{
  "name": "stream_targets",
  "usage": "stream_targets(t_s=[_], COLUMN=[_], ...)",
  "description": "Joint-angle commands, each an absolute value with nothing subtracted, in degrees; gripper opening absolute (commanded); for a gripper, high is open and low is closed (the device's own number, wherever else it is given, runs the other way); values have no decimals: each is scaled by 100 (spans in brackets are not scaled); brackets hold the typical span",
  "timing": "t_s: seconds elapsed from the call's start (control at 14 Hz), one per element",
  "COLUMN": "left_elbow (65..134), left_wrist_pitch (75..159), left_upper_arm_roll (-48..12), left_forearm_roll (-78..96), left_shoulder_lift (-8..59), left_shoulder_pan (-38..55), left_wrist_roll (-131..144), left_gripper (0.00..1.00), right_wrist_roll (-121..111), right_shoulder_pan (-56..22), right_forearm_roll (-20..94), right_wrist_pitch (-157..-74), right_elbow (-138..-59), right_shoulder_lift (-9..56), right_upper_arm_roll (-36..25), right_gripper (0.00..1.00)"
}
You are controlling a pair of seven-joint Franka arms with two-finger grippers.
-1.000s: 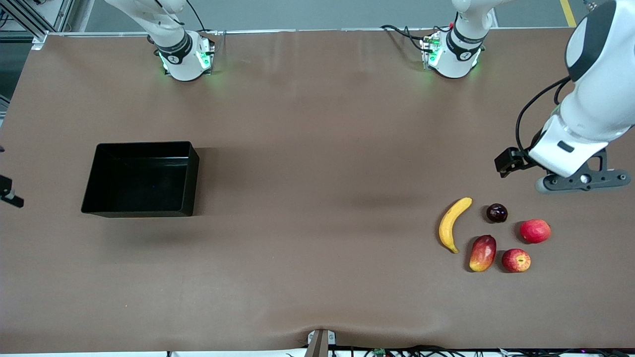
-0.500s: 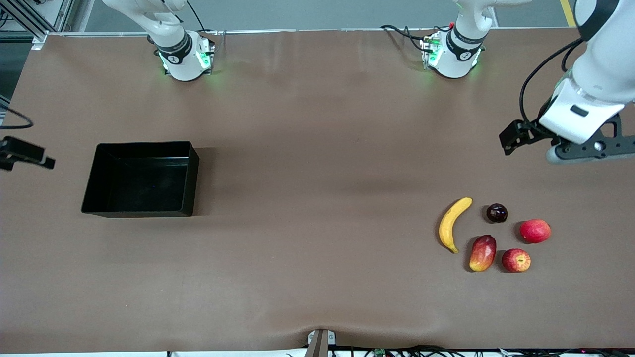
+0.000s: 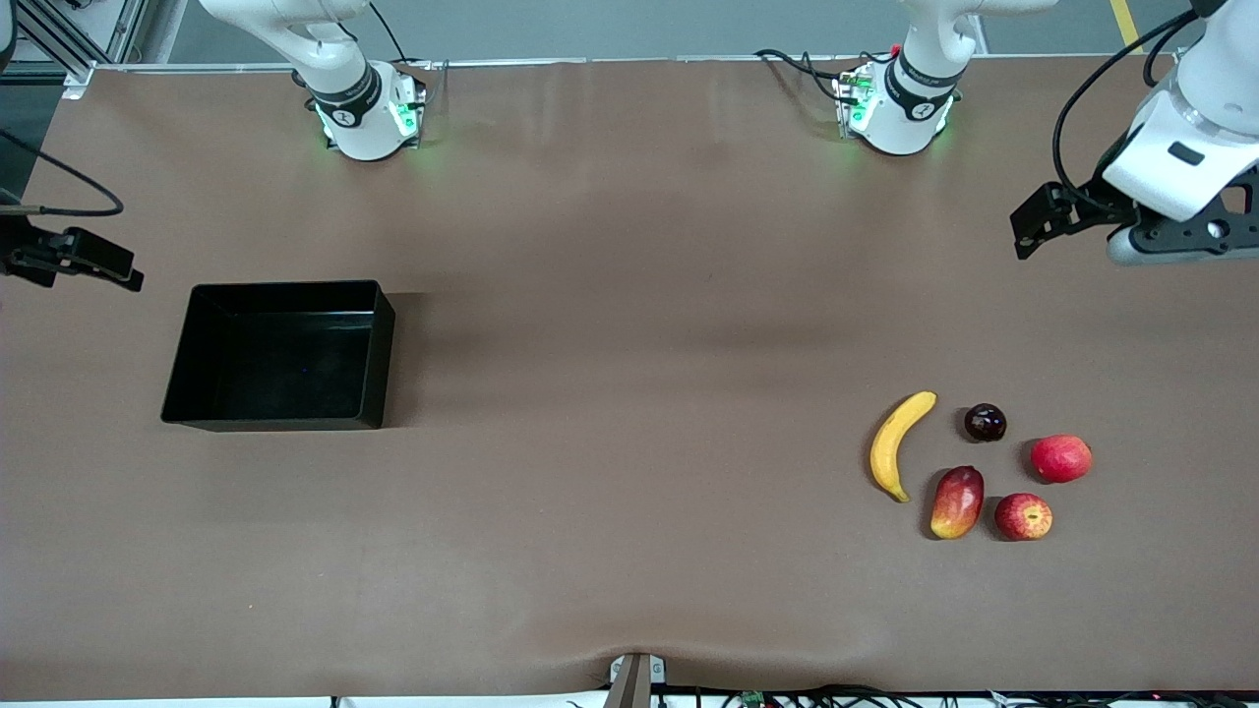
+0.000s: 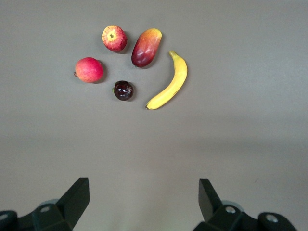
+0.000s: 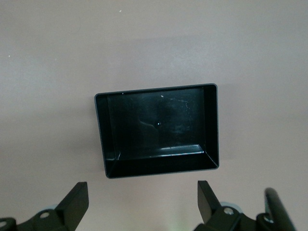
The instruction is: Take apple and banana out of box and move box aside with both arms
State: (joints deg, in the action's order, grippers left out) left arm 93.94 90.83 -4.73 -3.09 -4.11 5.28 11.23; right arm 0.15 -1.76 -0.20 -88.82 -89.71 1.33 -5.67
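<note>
The banana (image 3: 900, 444) and the small streaked apple (image 3: 1023, 516) lie on the brown table toward the left arm's end. Both also show in the left wrist view, the banana (image 4: 169, 83) and the apple (image 4: 114, 38). The black box (image 3: 280, 359) stands empty toward the right arm's end and shows in the right wrist view (image 5: 154, 125). My left gripper (image 4: 143, 190) is open and empty, up in the air over bare table, apart from the fruits. My right gripper (image 5: 142, 192) is open and empty, over bare table beside the box.
A red-yellow mango (image 3: 957, 501), a plain red round fruit (image 3: 1060, 458) and a small dark fruit (image 3: 985, 422) lie with the banana and apple. The arm bases (image 3: 890, 103) stand along the table's back edge.
The left gripper has risen and drawn away from the fruits toward the bases' edge. The right arm's hand has come in from the table's end toward the box.
</note>
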Motion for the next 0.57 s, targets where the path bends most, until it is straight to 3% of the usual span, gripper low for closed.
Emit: stream_targets(t_s=[0.0, 0.5], left_elbow=[9615, 9527], left_wrist_pitch=[9158, 9132], left_upper_arm_roll=[-431, -413], left_forearm_roll=[-149, -132], left_shoulder_lift=[-624, -562], left_shoulder_pan=[527, 519], left_wrist_roll=[915, 958], left_gripper=[100, 100], right_wrist_roll=[9, 35], right_shoulder_pan=[-115, 35], right_forearm_roll=[-132, -70], right_wrist_pitch=[-9352, -8886], right_elbow=[-9826, -8754], right_shoulder_lift=[-510, -132], right_upper_arm_roll=[-536, -510], right_gripper=[100, 100])
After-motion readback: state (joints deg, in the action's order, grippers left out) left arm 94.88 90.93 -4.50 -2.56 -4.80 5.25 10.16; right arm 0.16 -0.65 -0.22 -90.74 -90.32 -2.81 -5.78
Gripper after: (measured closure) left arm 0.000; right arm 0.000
